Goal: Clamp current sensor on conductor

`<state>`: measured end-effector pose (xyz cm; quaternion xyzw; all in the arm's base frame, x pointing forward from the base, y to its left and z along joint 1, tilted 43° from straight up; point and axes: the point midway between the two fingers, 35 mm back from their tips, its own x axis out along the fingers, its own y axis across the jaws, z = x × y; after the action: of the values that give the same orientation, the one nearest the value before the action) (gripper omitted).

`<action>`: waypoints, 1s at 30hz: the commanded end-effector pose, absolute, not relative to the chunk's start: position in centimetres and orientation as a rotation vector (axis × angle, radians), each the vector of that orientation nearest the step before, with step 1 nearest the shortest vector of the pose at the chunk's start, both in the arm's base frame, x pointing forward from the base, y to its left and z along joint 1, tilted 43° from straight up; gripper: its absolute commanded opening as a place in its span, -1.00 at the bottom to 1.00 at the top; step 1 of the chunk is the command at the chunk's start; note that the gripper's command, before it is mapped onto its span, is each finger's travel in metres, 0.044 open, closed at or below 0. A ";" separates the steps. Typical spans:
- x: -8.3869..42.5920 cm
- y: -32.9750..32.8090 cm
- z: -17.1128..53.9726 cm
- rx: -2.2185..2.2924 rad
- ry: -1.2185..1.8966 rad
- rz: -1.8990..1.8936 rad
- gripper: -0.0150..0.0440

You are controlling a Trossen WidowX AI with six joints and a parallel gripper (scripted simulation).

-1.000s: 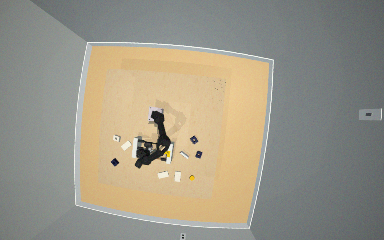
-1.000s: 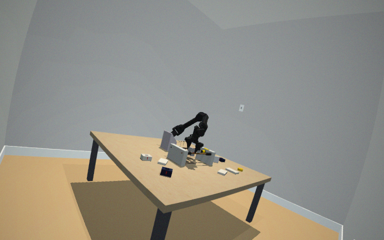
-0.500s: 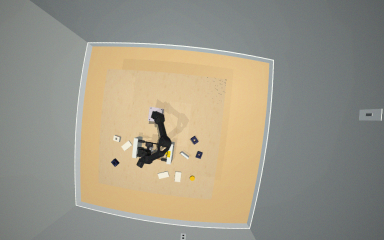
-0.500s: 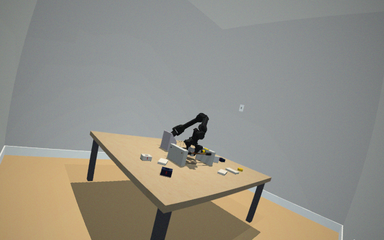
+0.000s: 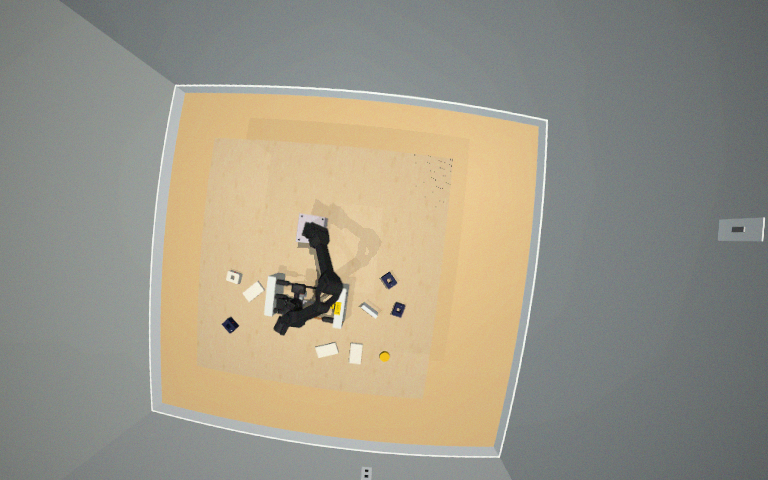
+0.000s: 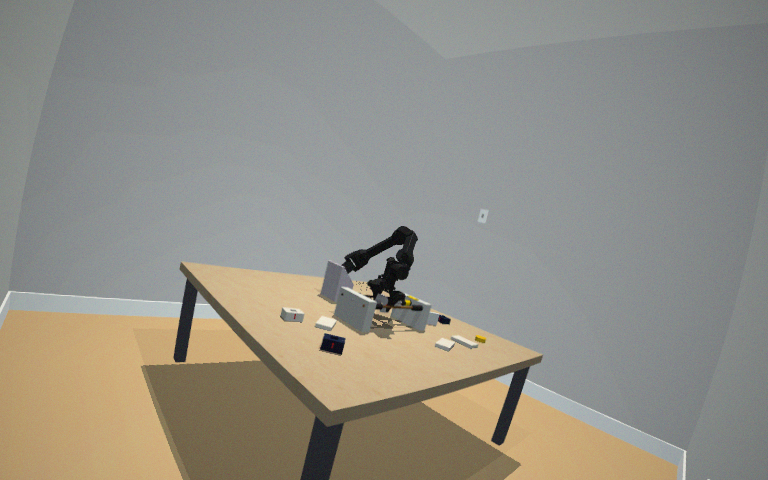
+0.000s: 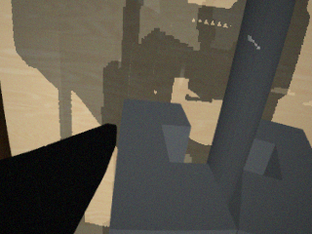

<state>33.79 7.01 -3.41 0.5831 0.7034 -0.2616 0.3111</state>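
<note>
The grey sensor (image 7: 166, 195) fills the lower wrist view, its two halves on either side of the grey conductor (image 7: 253, 73). A notch shows on each half. Whether it is latched, and its arrow, cannot be seen. It also shows as a small pale block (image 6: 382, 301) in the exterior view. My gripper (image 6: 383, 303) is open, straddling the sensor. Its left finger is a black wedge in the wrist view with a narrow gap to the sensor; the other finger is out of that view. A yellow label (image 5: 337, 308) sits on the right support; its lettering is unreadable.
Two white upright supports (image 5: 270, 296) (image 6: 353, 309) flank the gripper. A brown rod (image 6: 396, 307) (image 7: 4, 136) runs beside the sensor. A lilac panel (image 6: 334, 280) stands behind. Dark blue blocks (image 5: 388, 280) (image 6: 332, 344), white blocks (image 5: 355, 353) and a yellow disc (image 5: 384, 356) lie around.
</note>
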 end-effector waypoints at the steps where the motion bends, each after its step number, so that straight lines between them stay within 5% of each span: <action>1: 33.9 7.0 -3.3 1.539 1.854 -0.688 0.71; 11: 33.9 7.0 -3.3 1.539 1.854 -0.688 0.48; 22: 33.9 7.0 -3.3 1.539 1.854 -0.688 -0.49; 30: 33.9 7.0 -3.3 1.539 1.854 -0.688 -0.49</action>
<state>33.78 7.03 -3.40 0.5828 0.7036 -0.2616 0.3112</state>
